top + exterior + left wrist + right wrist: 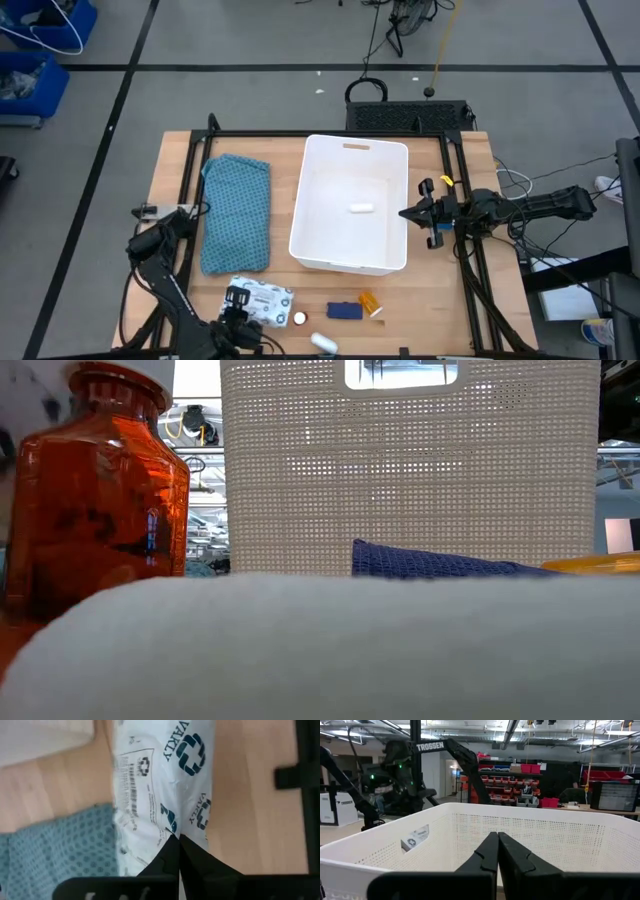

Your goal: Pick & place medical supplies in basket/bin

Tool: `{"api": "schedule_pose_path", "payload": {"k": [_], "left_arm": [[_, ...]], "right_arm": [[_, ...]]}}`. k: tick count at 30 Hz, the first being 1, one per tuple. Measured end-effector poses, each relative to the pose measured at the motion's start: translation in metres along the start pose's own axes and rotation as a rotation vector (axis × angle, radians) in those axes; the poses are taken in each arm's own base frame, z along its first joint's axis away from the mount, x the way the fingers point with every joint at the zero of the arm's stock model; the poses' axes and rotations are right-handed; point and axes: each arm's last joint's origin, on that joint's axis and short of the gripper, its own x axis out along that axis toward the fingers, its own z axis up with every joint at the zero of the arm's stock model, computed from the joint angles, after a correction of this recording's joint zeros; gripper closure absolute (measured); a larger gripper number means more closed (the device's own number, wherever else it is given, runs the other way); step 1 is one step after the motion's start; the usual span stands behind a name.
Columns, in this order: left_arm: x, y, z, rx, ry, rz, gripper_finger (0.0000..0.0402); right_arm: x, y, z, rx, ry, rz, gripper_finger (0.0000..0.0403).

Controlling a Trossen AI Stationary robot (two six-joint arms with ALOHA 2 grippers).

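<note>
Left gripper (238, 297), fingers closed, is holding up the white packet (262, 300); right gripper (405, 214), closed empty, is hovering beside the bin (398, 160).

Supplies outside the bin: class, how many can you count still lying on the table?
4, near the front edge: a small red bottle, a blue piece, the orange pill bottle, a white tube. Others may be hidden.

white tub (330, 248) upright — small tube (361, 208) inside
</note>
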Motion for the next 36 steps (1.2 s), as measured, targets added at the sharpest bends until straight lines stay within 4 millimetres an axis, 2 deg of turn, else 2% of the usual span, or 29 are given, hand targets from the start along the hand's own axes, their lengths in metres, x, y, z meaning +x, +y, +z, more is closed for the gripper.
{"api": "schedule_pose_path", "payload": {"k": [8,16,21,27,36], "left_arm": [[-0.031,0.019,-0.004,-0.007,-0.133,-0.014,0.0401],[-0.072,0.052,-0.023,-0.040,-0.317,-0.008,0.0401],[-0.100,0.083,-0.041,-0.025,-0.472,0.036,0.0401],[-0.131,0.131,-0.067,-0.023,-0.657,0.124,0.0401],[-0.161,0.199,-0.114,-0.060,-0.839,0.200,0.0401]], "right_arm": [[0.000,0.000,0.000,0.002,0.001,0.000,0.0403],[0.000,0.000,0.000,0.005,0.001,0.000,0.0403],[0.000,0.000,0.000,0.006,0.001,0.000,0.0403],[0.000,0.000,0.000,0.006,0.001,0.000,0.0403],[0.000,0.000,0.000,0.006,0.001,0.000,0.0403]]}}
